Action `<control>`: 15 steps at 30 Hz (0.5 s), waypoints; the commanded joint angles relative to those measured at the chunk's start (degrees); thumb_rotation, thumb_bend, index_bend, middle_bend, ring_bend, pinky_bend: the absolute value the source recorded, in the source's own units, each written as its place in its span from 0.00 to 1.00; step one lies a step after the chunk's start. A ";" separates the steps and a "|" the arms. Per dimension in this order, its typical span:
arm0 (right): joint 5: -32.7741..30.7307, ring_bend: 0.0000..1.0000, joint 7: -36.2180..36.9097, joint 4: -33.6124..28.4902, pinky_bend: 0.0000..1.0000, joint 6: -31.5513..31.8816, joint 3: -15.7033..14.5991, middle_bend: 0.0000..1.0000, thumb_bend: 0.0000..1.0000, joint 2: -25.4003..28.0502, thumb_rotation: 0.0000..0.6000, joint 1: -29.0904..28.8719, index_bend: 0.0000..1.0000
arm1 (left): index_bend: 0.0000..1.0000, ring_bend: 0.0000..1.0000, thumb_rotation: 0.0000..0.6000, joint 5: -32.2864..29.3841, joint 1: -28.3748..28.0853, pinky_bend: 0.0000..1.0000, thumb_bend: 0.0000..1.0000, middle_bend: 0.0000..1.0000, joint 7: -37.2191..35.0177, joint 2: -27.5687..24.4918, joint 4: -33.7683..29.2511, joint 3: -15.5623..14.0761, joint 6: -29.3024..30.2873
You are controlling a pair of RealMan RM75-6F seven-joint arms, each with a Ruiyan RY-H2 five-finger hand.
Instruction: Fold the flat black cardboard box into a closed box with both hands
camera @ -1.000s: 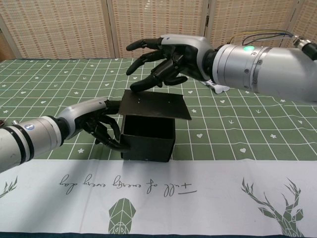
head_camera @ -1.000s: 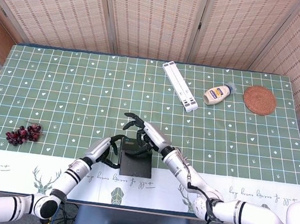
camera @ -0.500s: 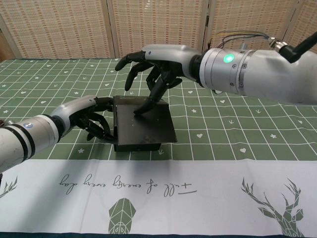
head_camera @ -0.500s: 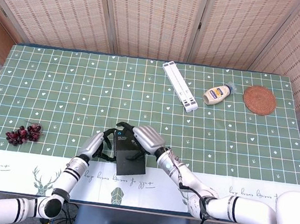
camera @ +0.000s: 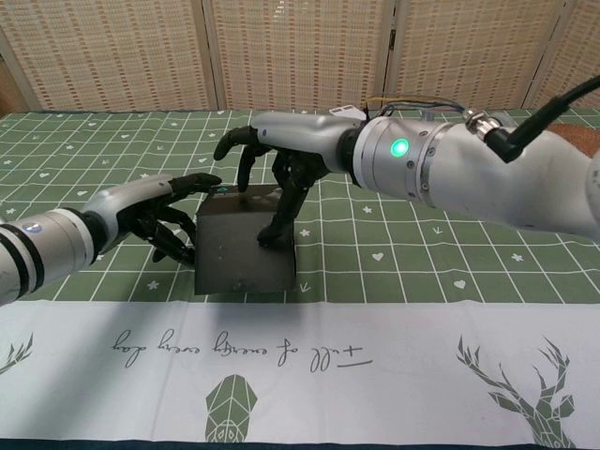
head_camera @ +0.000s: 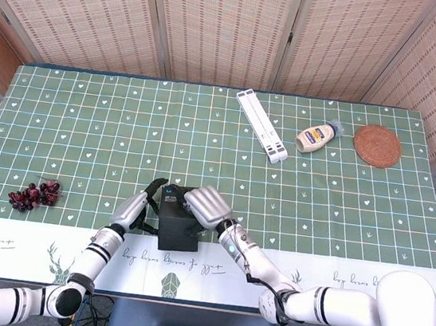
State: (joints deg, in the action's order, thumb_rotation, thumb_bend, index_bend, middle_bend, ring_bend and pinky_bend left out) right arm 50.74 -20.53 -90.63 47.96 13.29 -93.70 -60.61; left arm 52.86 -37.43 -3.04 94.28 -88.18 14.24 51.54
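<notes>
The black cardboard box (camera: 246, 248) (head_camera: 176, 226) stands near the table's front edge, its lid flap folded down over the body. My right hand (camera: 286, 159) (head_camera: 208, 207) reaches over it from the right, with spread fingertips (camera: 274, 234) pressing on the lid. From the left, my left hand (camera: 169, 214) (head_camera: 141, 206) braces the box: one finger lies along the top back edge and the others touch the left wall. Neither hand encloses the box. The box's inside is hidden.
A bunch of dark grapes (head_camera: 34, 194) lies at the front left. At the back right are a white folding stand (head_camera: 262, 125), a squeeze bottle (head_camera: 318, 136) and a round woven coaster (head_camera: 377, 145). The cloth's white printed band runs just below the box.
The right hand pushed the raised lid down onto the box. The box slid left and turned. The left hand's fingers came off the front wall and now lie against the left side.
</notes>
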 commanded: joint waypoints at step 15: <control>7.63 0.75 -6.83 7.59 1.00 8.30 -5.51 0.33 0.14 -6.80 1.00 1.61 0.20 | 0.00 0.40 1.00 4.95 1.85 0.75 0.07 0.00 3.02 -8.22 -7.65 -3.64 0.60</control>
State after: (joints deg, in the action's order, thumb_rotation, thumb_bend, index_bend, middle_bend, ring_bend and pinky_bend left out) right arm 56.33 -27.65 -85.00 55.17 8.66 -99.02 -59.70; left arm 57.53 -35.62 -0.23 86.20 -95.64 10.83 52.08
